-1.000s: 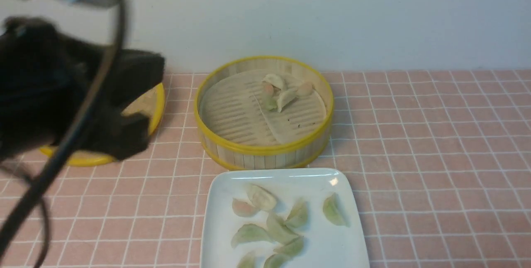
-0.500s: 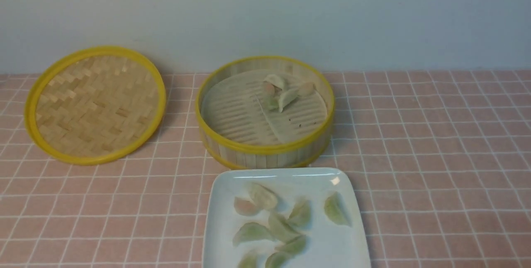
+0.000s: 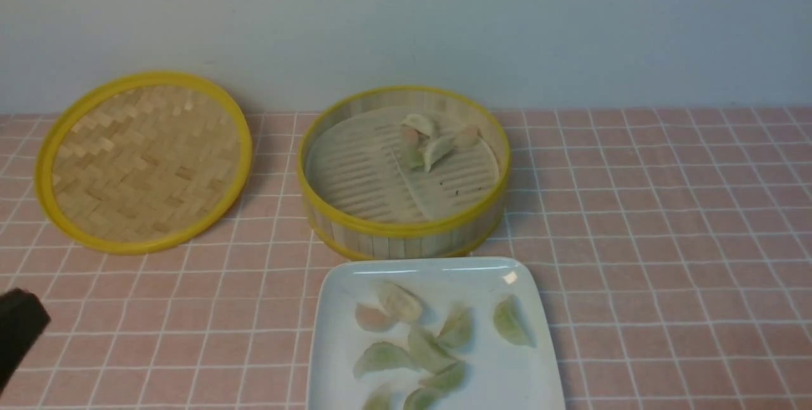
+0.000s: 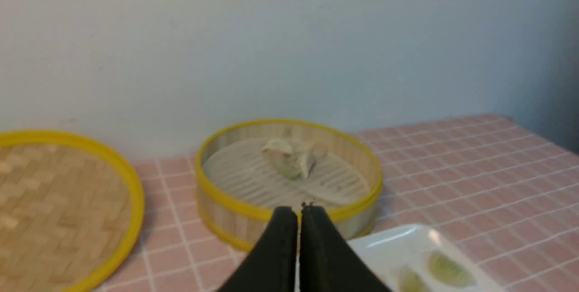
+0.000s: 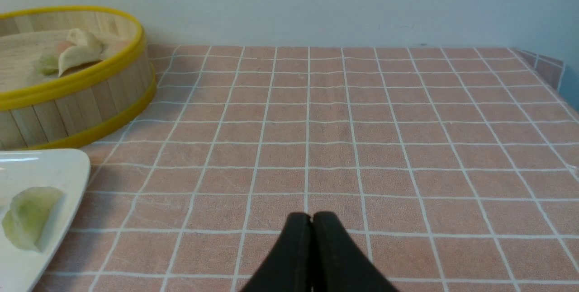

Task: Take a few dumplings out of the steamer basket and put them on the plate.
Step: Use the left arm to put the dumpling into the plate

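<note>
Pale green dumplings [image 3: 426, 140] clustered at the far right of the steamer basket [image 3: 404, 232], more already on the white plate [image 3: 526, 372] just near of it. Left hand [image 4: 298, 213] pressed together and empty, cluster lying beyond and well to the right; right hand [image 5: 311, 219] closer, likewise together, empty.
</note>
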Available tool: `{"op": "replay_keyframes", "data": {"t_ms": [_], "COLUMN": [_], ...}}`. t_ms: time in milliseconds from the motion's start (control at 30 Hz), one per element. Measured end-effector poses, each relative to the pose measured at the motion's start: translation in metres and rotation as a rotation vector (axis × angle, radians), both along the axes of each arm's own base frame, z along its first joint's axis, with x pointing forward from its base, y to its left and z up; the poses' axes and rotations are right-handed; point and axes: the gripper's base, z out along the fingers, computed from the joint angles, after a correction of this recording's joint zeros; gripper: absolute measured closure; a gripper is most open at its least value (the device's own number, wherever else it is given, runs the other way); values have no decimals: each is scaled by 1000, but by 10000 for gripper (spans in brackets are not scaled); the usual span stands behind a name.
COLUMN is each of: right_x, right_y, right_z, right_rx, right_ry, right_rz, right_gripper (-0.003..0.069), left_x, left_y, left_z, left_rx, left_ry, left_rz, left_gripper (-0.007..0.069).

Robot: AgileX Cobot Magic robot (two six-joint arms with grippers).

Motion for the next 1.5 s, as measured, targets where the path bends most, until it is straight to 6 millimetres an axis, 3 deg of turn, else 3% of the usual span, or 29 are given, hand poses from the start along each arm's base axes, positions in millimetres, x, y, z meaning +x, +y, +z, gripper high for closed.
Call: {"op": "replay_keyframes", "data": {"t_ms": [300,533,1500], "right_x": [0,0,0], "right_y": [0,0,0], "right_z": [0,0,0], "right_rx": [0,0,-1], "right_ry": [1,0,0], "right_rz": [0,0,0], "right_gripper": [673,673,673], "left_x": [0,2,3], "left_y": [11,15,15], "left_z": [-74,-107,-108], "left_rx": [192,223,161], "left_ry": [87,175,177], "left_rz": [262,347,361], "left_gripper": [630,630,630]}}
